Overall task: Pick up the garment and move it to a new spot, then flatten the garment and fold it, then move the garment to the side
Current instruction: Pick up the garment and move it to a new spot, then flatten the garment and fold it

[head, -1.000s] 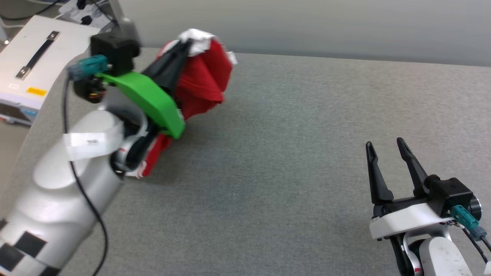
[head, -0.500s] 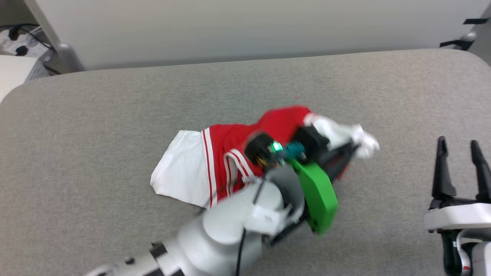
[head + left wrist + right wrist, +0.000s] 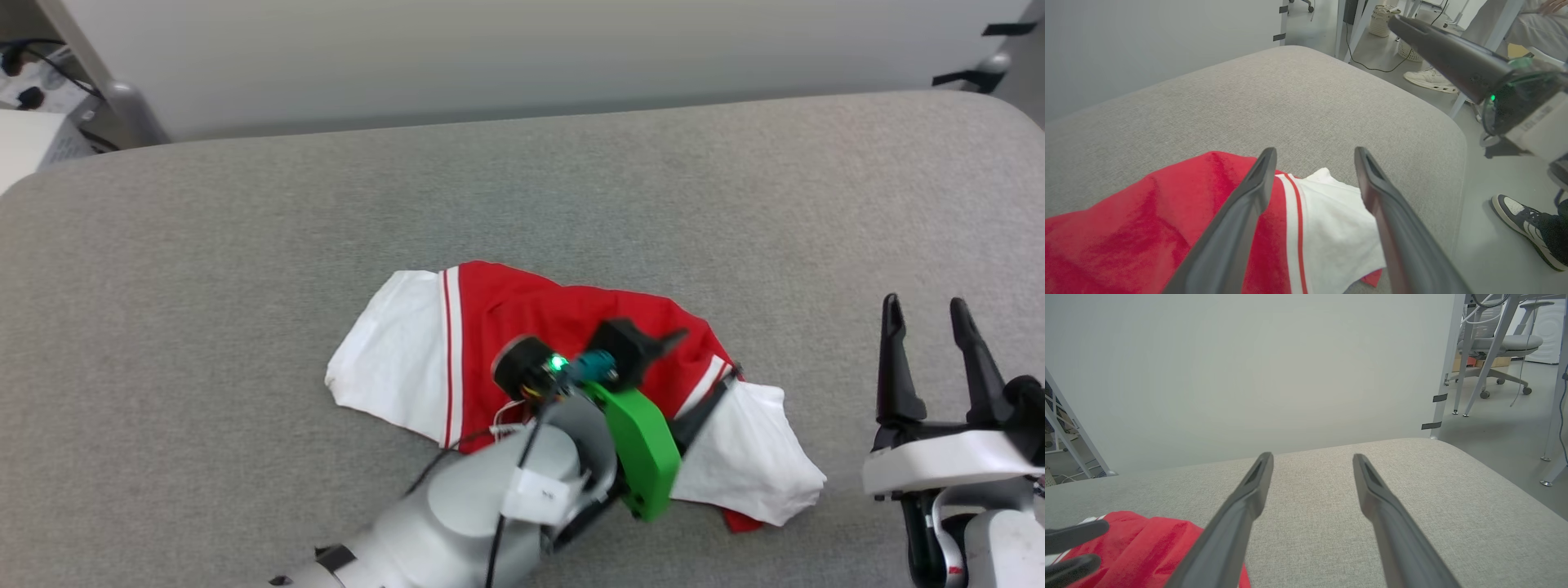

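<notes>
Garment set down mid-bench; flattening and folding are left to do.

I judge the first move done: the garment (image 3: 555, 314) lies rumpled on the grey bench (image 3: 245, 245), nearer its front edge than its back, with a white sleeve at each end. It is neither flat nor folded, nor put aside. My left claw (image 3: 1313, 157) hangs spread wide over the striped seam of one sleeve, gripping nothing. My right claw (image 3: 922, 304) stands equally wide and empty toward the bench's right edge, apart from the cloth.
</notes>
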Controlling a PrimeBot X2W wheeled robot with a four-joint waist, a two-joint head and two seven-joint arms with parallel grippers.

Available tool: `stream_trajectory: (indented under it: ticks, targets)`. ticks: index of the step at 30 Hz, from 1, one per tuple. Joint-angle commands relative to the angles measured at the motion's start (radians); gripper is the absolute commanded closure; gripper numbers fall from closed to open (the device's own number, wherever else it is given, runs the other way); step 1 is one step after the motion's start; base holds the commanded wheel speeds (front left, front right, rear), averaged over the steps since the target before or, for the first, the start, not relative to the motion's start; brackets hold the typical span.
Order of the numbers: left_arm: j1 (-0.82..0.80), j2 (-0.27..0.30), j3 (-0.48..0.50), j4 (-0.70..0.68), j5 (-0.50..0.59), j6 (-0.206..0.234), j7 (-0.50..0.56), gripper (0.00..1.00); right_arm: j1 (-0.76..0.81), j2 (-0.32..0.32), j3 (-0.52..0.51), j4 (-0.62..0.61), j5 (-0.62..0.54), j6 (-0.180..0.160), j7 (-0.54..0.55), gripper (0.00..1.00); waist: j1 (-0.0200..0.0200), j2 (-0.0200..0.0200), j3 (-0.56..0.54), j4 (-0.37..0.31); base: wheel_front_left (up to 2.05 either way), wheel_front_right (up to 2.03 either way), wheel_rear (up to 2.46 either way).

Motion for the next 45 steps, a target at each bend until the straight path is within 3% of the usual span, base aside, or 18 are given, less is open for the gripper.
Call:
stream_trajectory:
  ticks: [1, 6, 10, 15, 18, 28, 39, 45]
  targets:
    - [-0.024, 0.006, 0.026, 0.017, -0.009, 0.009, -0.021, 0.0, 0.018, -0.001, 0.008, 0.007, -0.002, -0.001, -0.009, 0.0, 0.0001, -0.0001, -0.033, 0.038, 0.0, 0.0, 0.0]
    - [-0.033, 0.076, 0.129, 0.029, 0.012, 0.016, -0.055, 0.0, 0.048, -0.001, 0.031, 0.024, -0.019, -0.001, -0.009, 0.0, 0.0001, -0.0001, -0.081, 0.094, 0.0, 0.0, 0.0]
    - [0.023, 0.159, 0.269, -0.068, 0.073, 0.036, -0.057, 0.0, 0.074, -0.001, 0.044, 0.034, -0.031, -0.001, -0.009, 0.0, 0.0001, -0.0001, -0.112, 0.131, 0.0, 0.0, 0.0]
    - [0.241, 0.273, 0.493, -0.252, 0.178, 0.054, -0.057, 0.0, 0.114, -0.001, 0.077, 0.05, -0.038, -0.001, -0.007, 0.0, 0.0001, -0.0001, -0.141, 0.167, 0.0, 0.0, 0.0]
    - [0.368, 0.302, 0.584, -0.325, 0.223, 0.051, -0.057, 0.0, 0.13, -0.004, 0.093, 0.056, -0.034, -0.001, 0.001, 0.0, 0.0001, -0.0001, -0.15, 0.176, 0.0, 0.0, 0.0]
    - [0.657, 0.252, 0.761, -0.428, 0.369, 0.03, -0.057, 0.0, 0.166, -0.008, 0.127, 0.072, -0.016, -0.001, 0.026, 0.0, 0.0001, -0.0001, -0.165, 0.186, 0.0, 0.0, 0.0]
    - [0.716, 0.193, 0.893, -0.442, 0.458, -0.041, -0.057, 0.0, 0.169, -0.014, 0.134, 0.057, -0.023, -0.001, 0.06, 0.0, 0.0001, -0.0001, -0.164, 0.188, 0.0, 0.0, 0.0]
    - [0.705, 0.155, 0.912, -0.42, 0.489, -0.07, -0.057, 0.0, 0.156, -0.047, 0.165, 0.022, -0.011, -0.001, 0.238, 0.0, 0.0001, -0.0001, -0.139, 0.202, 0.0, 0.0, 0.0]
